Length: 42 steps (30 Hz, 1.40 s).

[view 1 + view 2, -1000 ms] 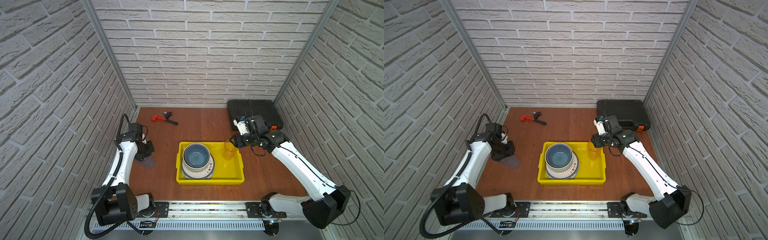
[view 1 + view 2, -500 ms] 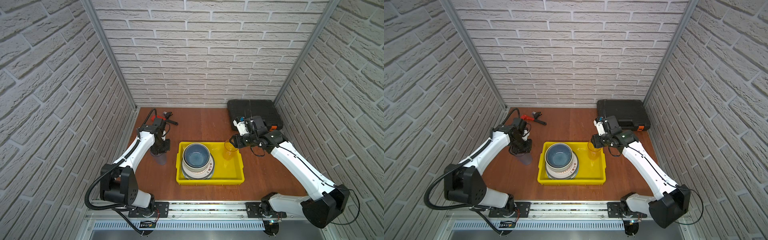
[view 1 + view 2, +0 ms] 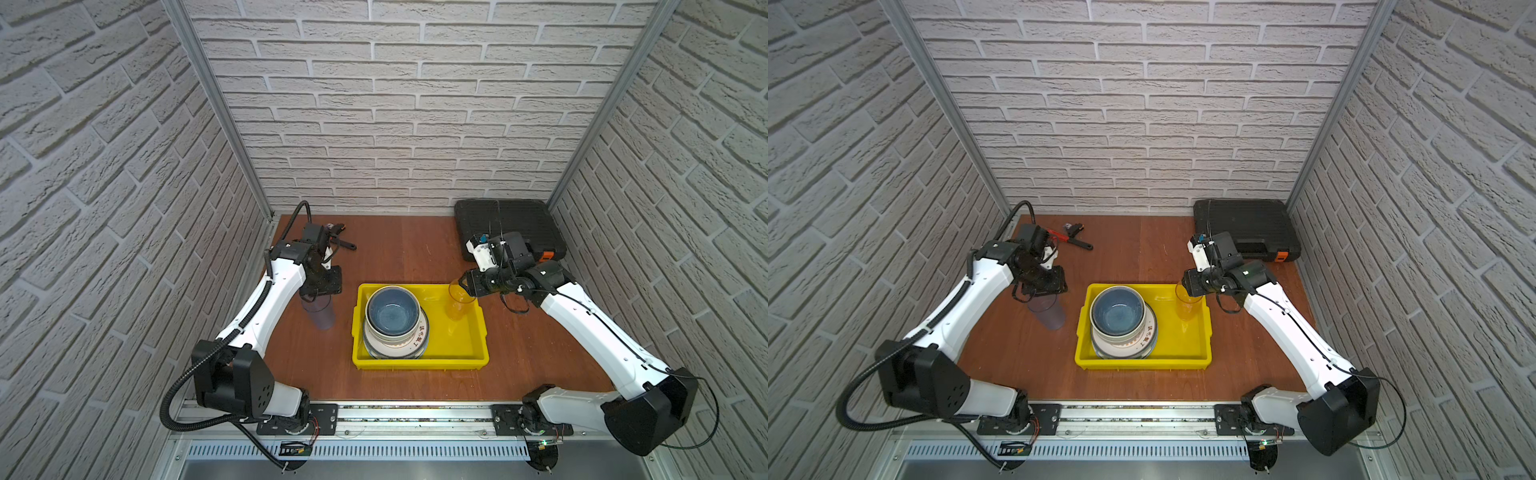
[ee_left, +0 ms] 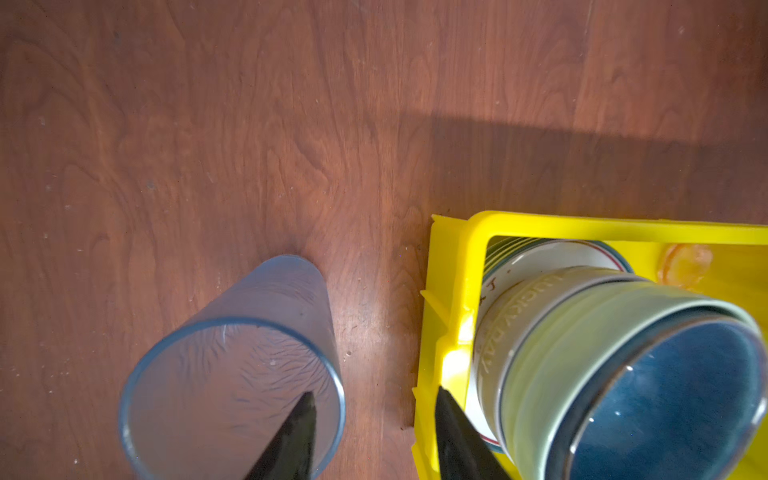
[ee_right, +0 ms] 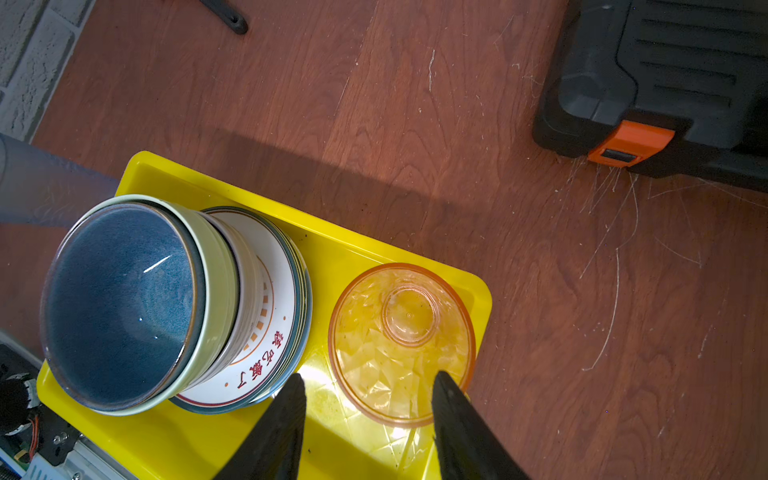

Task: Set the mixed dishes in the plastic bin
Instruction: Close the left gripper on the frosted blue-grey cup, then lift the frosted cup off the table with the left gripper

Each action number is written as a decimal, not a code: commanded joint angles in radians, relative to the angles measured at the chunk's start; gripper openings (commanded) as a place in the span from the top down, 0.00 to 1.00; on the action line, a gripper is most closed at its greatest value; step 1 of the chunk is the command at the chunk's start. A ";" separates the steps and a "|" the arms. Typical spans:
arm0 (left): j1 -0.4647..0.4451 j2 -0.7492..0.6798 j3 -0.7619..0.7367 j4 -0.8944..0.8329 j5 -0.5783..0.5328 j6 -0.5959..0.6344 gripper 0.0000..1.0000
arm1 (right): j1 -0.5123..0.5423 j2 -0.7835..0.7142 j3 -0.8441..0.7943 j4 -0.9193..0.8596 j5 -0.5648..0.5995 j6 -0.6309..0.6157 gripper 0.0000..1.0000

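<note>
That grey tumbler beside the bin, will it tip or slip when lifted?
Probably tippy: the tumbler stands tall and narrow, upright on the table. Its smooth see-through wall looks slick, so a pinch may slide. Likely light, thin plastic.

Wrench (image 3: 347, 245): red end hidden behind the left arm (image 3: 278, 291).
Plates (image 3: 420, 334): mostly covered by stacked bowls (image 3: 392, 311) — only edges show.
Black case (image 5: 665, 83): cropped in the right wrist view.
Blue-grey tumbler (image 4: 266, 299): near rim cropped.
</note>
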State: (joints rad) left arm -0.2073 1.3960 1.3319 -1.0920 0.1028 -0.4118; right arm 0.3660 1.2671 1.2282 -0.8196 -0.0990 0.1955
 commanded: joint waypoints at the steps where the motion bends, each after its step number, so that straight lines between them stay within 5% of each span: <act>1: 0.040 -0.071 0.039 -0.073 -0.064 -0.004 0.51 | -0.004 0.000 -0.001 0.030 -0.004 0.005 0.49; 12: 0.221 -0.090 -0.047 -0.110 -0.114 0.001 0.54 | -0.004 -0.007 0.002 0.035 -0.014 0.005 0.49; 25: 0.222 -0.002 -0.178 -0.018 -0.083 0.000 0.67 | -0.004 -0.034 -0.010 0.028 -0.008 0.007 0.49; 37: 0.224 -0.024 -0.165 -0.017 -0.081 -0.020 1.00 | -0.004 -0.046 -0.010 0.017 -0.005 0.008 0.49; 42: 0.220 -0.062 -0.122 -0.036 -0.081 -0.034 1.00 | -0.003 -0.059 -0.012 0.021 -0.021 0.017 0.49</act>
State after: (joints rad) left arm 0.0113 1.3830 1.1610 -1.1114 0.0265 -0.4297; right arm 0.3660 1.2377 1.2263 -0.8188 -0.1047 0.2020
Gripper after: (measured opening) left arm 0.084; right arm 0.510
